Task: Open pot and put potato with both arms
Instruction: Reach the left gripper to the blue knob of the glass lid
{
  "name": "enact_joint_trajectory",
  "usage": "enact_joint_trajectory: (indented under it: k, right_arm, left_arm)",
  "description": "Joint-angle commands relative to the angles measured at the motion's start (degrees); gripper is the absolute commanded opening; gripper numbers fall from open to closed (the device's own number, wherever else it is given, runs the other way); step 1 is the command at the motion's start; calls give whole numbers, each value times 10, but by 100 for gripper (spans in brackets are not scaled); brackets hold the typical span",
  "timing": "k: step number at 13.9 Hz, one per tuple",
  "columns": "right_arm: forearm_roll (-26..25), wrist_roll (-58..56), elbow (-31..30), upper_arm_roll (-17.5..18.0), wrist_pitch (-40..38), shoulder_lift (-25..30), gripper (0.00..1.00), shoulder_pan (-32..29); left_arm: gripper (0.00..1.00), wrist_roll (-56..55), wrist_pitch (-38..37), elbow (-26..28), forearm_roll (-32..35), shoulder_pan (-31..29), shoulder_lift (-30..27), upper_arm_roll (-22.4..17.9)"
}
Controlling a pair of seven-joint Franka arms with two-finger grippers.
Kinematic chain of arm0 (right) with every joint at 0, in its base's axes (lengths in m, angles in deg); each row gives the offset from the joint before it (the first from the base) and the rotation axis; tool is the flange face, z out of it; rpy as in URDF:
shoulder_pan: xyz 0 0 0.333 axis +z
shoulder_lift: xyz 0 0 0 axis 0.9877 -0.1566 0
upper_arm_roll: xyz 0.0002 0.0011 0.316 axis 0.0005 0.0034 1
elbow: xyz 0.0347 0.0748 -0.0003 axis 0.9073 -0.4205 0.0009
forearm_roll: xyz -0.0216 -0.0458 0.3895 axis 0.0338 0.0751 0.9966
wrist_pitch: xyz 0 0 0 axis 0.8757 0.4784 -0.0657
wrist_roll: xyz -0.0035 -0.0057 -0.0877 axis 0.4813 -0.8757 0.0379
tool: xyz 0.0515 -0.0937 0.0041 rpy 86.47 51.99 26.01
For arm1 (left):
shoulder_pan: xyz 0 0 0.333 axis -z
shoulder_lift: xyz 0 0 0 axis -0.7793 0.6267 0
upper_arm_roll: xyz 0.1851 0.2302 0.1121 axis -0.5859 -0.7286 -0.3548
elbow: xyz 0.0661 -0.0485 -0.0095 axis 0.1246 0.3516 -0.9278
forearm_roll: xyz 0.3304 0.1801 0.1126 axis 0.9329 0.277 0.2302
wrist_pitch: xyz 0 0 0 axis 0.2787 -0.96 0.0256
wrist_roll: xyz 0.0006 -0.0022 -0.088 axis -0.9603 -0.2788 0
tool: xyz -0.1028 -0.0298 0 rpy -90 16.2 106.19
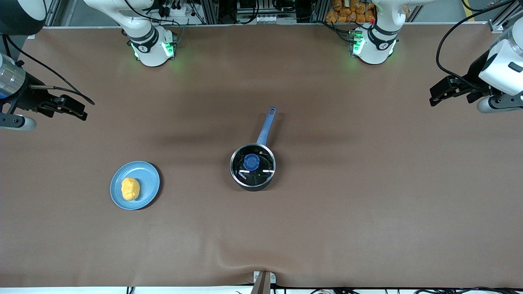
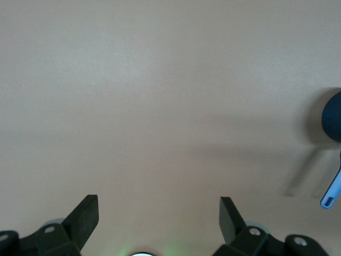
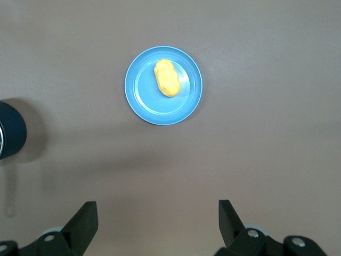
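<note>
The black pot point(image 1: 252, 179) stands mid-table with its glass lid and blue knob point(image 1: 251, 162) on it; its blue handle point(image 1: 267, 125) points toward the robots' bases. The yellow potato point(image 1: 130, 188) lies on a light-blue plate point(image 1: 149, 175) toward the right arm's end, a little nearer to the front camera than the pot. My right gripper point(image 1: 83, 113) hangs open and empty over that end; its wrist view shows the potato point(image 3: 167, 78), the plate point(image 3: 144, 101) and the pot's edge point(image 3: 9, 130). My left gripper point(image 1: 434, 96) hangs open and empty over the left arm's end; its wrist view shows the pot's edge point(image 2: 334, 122) and handle tip point(image 2: 331, 192).
The brown table cloth point(image 1: 347, 204) lies flat at the edge nearest the front camera. The two arm bases point(image 1: 153, 49) point(image 1: 374, 45) stand along the edge farthest from the front camera.
</note>
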Motion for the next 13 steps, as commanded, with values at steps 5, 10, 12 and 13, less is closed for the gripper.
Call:
enact_joint_trajectory:
  k: [5, 10, 12, 13]
  right_arm:
    - [-2, 3, -4, 1, 4, 13, 100, 13]
    - [-2, 1, -4, -1, 8, 11, 100, 4]
    - [-2, 1, -6, -1, 7, 12, 100, 4]
    - [-2, 1, -5, -1, 8, 12, 100, 4]
  left_arm:
    - [100, -3, -9, -7, -16, -6, 0, 3]
    - [100, -5, 1, -13, -45, 10, 39, 11]
    - [100, -45, 58, -18, -45, 66, 78, 26]
    - [100, -75, 88, -20, -43, 101, 102, 26]
